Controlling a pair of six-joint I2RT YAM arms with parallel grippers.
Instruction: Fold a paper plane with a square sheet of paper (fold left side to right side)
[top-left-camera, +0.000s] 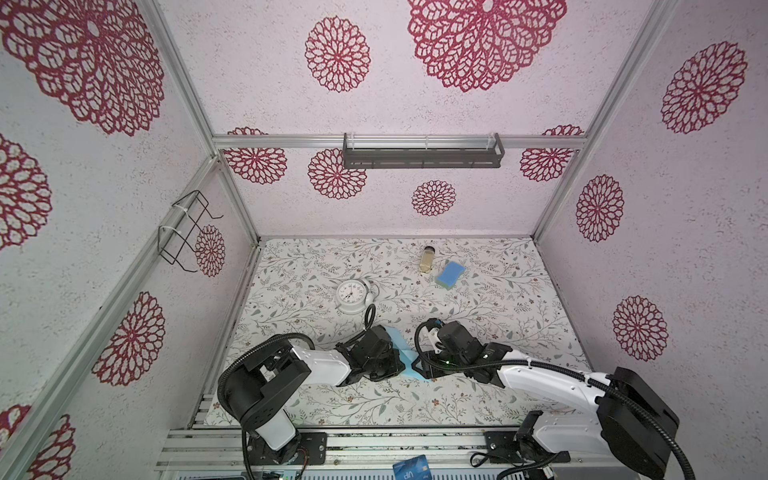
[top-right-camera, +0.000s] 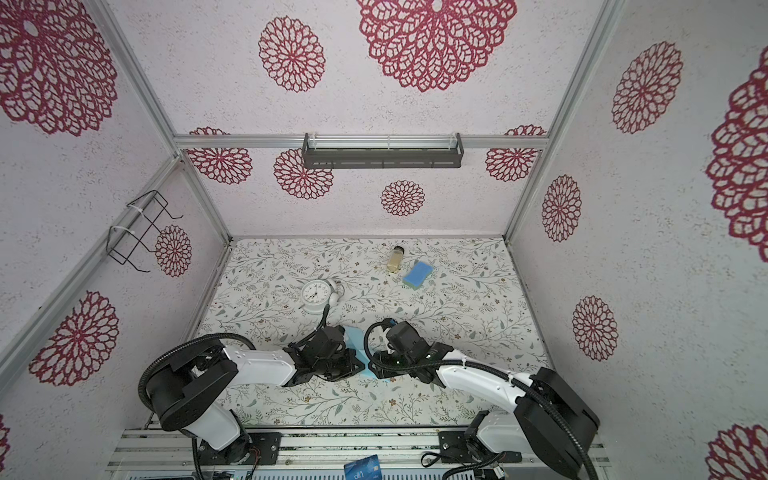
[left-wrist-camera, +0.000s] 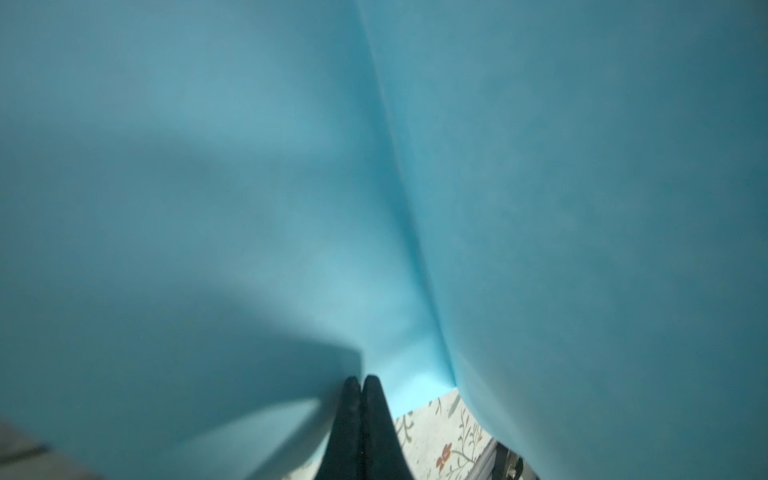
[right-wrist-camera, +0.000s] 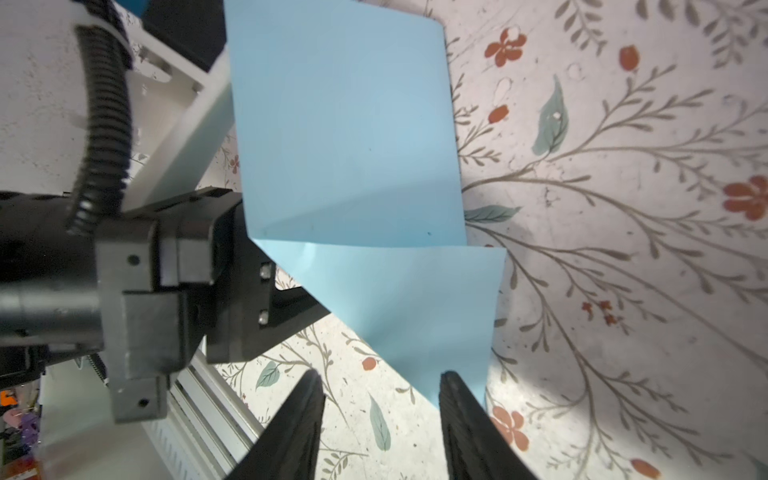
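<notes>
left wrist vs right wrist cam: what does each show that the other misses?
Left wrist only: the left tool, shut, with the paper sheet filling nearly the whole frame. Right wrist only: the right tool, open, at a corner of the sheet; the sheet's outline, bent along a crease; the left arm's black wrist. Both: the light blue sheet, creased, and the floral table.

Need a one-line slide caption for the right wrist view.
Right claw open beside the creased blue paper sheet, its corner by one finger, floral table behind.
</notes>
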